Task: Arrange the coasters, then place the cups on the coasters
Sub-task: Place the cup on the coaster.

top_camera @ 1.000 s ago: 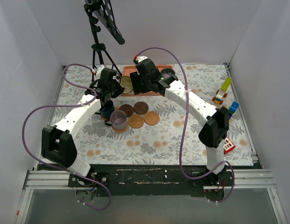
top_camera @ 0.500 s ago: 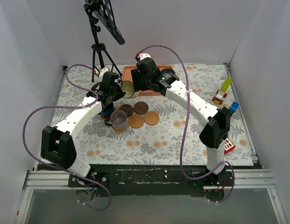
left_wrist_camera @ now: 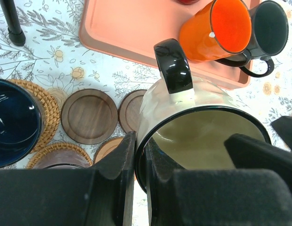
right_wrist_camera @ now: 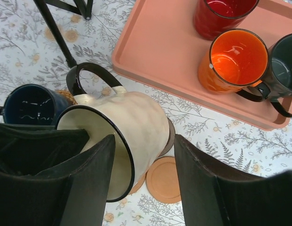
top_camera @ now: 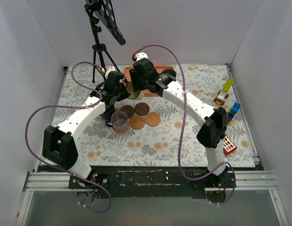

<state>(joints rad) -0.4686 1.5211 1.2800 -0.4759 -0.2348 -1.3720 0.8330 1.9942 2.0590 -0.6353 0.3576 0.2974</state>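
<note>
Closest in, my left jaws pinch the cream cup (left_wrist_camera: pixel 183 101) by its rim, holding it tilted above the counter (left_wrist_camera: pixel 47 56); my right jaws stand wide astride its rim, ready to take it, I judge. Under it lie brown coasters (left_wrist_camera: pixel 89 116), one half hidden. Beyond, the pink tray (right_wrist_camera: pixel 155 52) holds the orange cup (right_wrist_camera: pixel 232 59); the red cup (right_wrist_camera: pixel 221 16) is cut off.
</note>
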